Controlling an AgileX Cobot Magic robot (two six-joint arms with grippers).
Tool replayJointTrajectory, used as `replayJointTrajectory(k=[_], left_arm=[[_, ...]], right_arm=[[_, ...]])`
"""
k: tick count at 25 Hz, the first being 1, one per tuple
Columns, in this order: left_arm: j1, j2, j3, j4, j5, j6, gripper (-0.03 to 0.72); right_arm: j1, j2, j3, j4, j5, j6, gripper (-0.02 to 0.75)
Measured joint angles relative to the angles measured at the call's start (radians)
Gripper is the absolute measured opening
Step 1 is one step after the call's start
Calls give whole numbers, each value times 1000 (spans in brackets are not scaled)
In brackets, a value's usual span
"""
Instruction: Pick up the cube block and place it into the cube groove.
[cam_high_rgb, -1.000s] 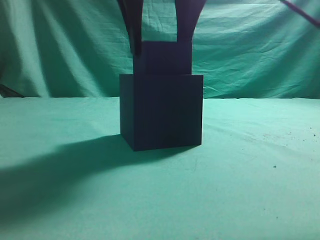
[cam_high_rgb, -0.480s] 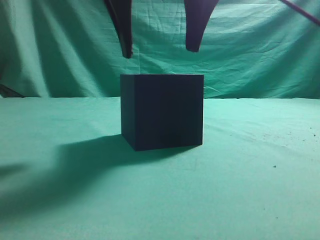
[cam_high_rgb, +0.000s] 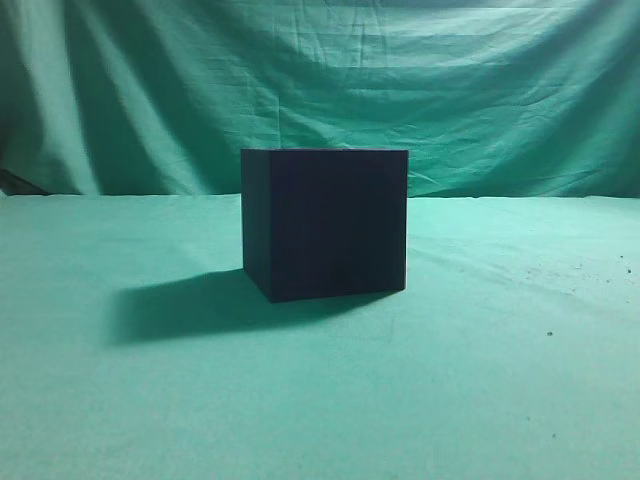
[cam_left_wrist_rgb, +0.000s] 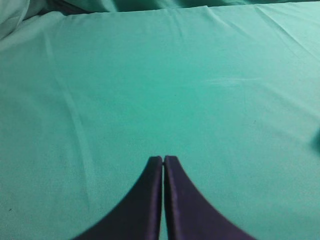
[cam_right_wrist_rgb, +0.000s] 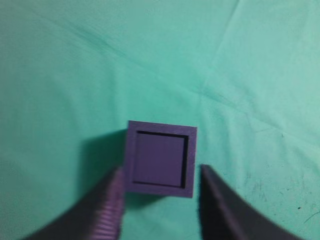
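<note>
The cube groove (cam_high_rgb: 325, 222), a large dark navy box, stands on the green cloth at the middle of the exterior view. In the right wrist view I look down on it (cam_right_wrist_rgb: 191, 160): the cube block (cam_right_wrist_rgb: 158, 160), with its lighter purple top face, sits inside the groove's opening. My right gripper (cam_right_wrist_rgb: 160, 180) is open and empty, high above the box, its fingers apart on either side. My left gripper (cam_left_wrist_rgb: 163, 160) is shut and empty over bare cloth. Neither gripper shows in the exterior view.
Green cloth (cam_high_rgb: 480, 380) covers the table and hangs as a backdrop (cam_high_rgb: 480, 90) behind it. The box casts a shadow (cam_high_rgb: 180, 305) to its left. A few dark specks (cam_high_rgb: 549, 333) lie on the cloth at the right.
The gripper held the cube block in the top of the groove, then opened and rose out of the exterior view. The block has dropped out of sight inside the box.
</note>
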Motion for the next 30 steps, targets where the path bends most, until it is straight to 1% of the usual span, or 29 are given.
replayJointTrajectory(k=[1, 3, 5, 7, 9, 13, 17, 21, 24, 28, 30], left_arm=[[0, 0, 0, 0, 0, 0, 0], [0, 0, 0, 0, 0, 0, 0], [0, 0, 0, 0, 0, 0, 0], [0, 0, 0, 0, 0, 0, 0], [0, 0, 0, 0, 0, 0, 0], [0, 0, 0, 0, 0, 0, 0], [0, 0, 0, 0, 0, 0, 0], [0, 0, 0, 0, 0, 0, 0], [0, 0, 0, 0, 0, 0, 0], [0, 0, 0, 0, 0, 0, 0], [0, 0, 0, 0, 0, 0, 0]], right_arm=[[0, -42, 0, 15, 4, -4, 193], [0, -121, 0, 34, 8, -4, 68], [0, -208, 0, 43, 11, -6, 0], [0, -295, 32, 43, 11, -16, 0], [0, -390, 96, 43, 18, -25, 0], [0, -565, 267, 36, 22, -33, 0], [0, -739, 441, 33, 27, -88, 0], [0, -902, 566, 30, -10, -111, 0], [0, -1016, 623, 38, -39, -112, 0], [0, -1101, 643, 40, -2, -130, 0], [0, -1122, 645, 7, 10, -153, 0]])
